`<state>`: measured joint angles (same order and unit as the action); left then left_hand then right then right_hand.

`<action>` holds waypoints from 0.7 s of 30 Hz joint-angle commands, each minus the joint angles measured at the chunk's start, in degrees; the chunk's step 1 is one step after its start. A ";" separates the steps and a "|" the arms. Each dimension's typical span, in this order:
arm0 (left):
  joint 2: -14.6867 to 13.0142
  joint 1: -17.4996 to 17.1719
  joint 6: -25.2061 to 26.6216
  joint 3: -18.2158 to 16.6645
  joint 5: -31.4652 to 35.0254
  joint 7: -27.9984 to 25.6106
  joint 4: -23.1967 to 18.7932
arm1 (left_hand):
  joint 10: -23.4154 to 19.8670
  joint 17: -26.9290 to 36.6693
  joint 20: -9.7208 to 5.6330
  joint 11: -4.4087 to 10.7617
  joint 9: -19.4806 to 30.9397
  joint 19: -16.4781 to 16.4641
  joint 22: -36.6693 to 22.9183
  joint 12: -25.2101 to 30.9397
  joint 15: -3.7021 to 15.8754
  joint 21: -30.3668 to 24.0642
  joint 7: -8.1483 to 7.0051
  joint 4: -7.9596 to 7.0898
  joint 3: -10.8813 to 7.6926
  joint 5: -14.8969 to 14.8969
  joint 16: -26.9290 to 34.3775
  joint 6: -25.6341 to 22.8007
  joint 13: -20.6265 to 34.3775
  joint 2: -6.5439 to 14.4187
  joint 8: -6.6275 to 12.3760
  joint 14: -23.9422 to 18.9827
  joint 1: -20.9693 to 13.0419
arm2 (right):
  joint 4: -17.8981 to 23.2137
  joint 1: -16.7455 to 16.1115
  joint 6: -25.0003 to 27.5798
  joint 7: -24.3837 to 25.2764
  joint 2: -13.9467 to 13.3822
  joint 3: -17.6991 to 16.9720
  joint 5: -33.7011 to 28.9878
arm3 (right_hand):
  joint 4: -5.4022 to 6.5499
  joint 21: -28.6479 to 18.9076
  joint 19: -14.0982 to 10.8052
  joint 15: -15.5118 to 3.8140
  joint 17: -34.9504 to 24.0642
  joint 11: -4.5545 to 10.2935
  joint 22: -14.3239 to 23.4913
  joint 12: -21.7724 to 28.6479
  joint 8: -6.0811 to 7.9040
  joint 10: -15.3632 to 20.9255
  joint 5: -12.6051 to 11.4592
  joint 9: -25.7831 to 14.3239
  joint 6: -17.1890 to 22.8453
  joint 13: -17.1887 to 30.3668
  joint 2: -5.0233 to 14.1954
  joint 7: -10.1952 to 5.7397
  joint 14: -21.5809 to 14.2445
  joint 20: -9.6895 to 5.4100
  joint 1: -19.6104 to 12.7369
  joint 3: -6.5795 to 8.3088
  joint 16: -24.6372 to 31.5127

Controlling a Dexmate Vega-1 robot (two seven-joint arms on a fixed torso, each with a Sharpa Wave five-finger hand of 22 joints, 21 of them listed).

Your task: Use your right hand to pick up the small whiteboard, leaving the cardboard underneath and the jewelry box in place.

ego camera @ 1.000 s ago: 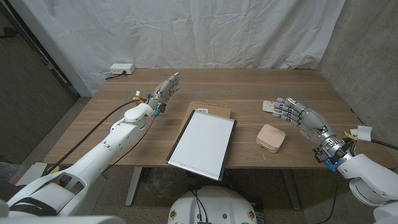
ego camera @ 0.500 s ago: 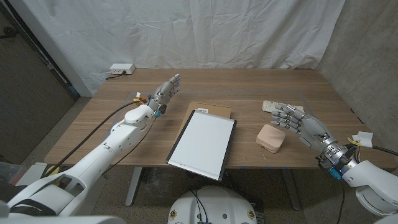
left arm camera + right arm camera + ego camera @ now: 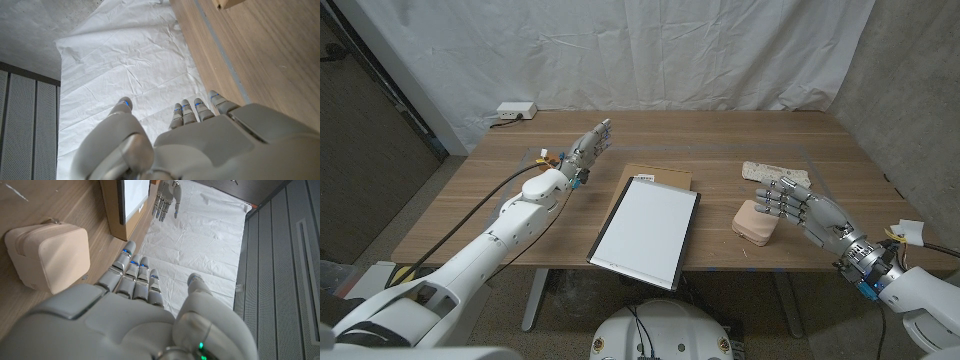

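While right hand (image 3: 798,207) hangs empty, fingers spread beside jewelry box (image 3: 757,221), whiteboard (image 3: 646,231) lies apart.

Left hand (image 3: 588,146) is raised, fingers extended and apart (holding nothing); right hand (image 3: 798,205) hovers empty, fingers loosely spread.

The whiteboard (image 3: 646,231) is white inside a black frame; brown cardboard (image 3: 660,174) sits under it. The jewelry box (image 3: 757,221) is pale pink-beige — plain, unpatterned. Table (image 3: 720,140): streaked brown wood grain. Both hands — left (image 3: 588,146), right (image 3: 800,205) — are silver-grey.
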<state>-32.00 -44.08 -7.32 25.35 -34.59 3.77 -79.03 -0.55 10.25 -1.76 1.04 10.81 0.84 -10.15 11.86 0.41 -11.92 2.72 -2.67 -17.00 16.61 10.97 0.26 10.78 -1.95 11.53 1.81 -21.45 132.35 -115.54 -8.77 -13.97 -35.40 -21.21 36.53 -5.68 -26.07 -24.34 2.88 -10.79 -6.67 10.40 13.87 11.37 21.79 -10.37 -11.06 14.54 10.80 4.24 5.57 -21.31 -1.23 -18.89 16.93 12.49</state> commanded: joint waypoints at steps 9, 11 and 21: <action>-0.13 -0.77 -0.49 -0.26 0.21 -0.56 -0.47 | -0.16 0.28 -2.44 0.06 0.06 -0.36 -0.16 -0.05 0.08 0.10 0.17 0.46 -0.05 -0.36 -0.11 -0.29 0.12 0.05 0.10 0.02 -0.83 | 2.78 -3.47 6.45 -1.98 0.43 -2.61 1.54 | -0.45 -0.65 -3.20 0.60 -0.30 -0.87 0.05 0.15 0.16 1.89 0.02 -0.16 0.46 0.07 0.07 0.91 -2.70 0.34 -0.18 0.17 0.69; -0.24 -0.93 -0.64 -0.37 0.15 -0.53 -0.54 | -0.17 0.28 -2.43 0.06 0.06 -0.34 -0.16 -0.05 0.06 0.11 0.23 0.47 -0.04 -0.38 -0.10 -0.29 0.12 0.06 0.10 -0.01 -0.84 | 3.12 -3.70 6.90 -1.94 0.50 -2.77 1.25 | -0.47 -0.64 -3.61 0.21 -0.31 -0.94 0.04 0.24 0.21 2.33 0.03 -0.16 0.59 0.06 0.09 0.96 -3.37 0.40 -0.16 0.17 0.83; 0.58 -0.17 -1.86 -0.33 -0.25 0.69 1.12 | -0.25 0.28 -2.42 0.18 0.07 -0.33 -0.16 -0.05 0.01 0.14 0.23 0.50 0.04 -0.44 -0.08 -0.35 0.12 0.08 0.09 -0.15 -0.90 | 4.83 -4.50 10.36 -1.80 0.70 -3.94 1.42 | -0.60 -0.90 -5.37 0.30 -0.31 -0.91 0.01 0.42 0.27 3.32 0.03 -0.16 0.82 0.05 0.19 1.20 -4.79 0.00 -0.25 0.26 1.05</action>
<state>-32.10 -44.83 -7.97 25.02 -34.44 3.28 -79.43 -0.55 10.25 -1.76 1.04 10.80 0.84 -10.15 11.86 0.41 -11.92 2.65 -2.42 -16.75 16.31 10.97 0.19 10.78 -1.95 11.53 1.81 -21.45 135.33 -118.88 -2.47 -15.62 -34.90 -23.80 37.66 -5.92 -26.52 -28.96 3.08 -10.78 -7.67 10.40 13.87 11.37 24.48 -10.37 -11.06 15.24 10.65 4.24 6.27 -25.41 -1.37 -18.89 17.17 13.20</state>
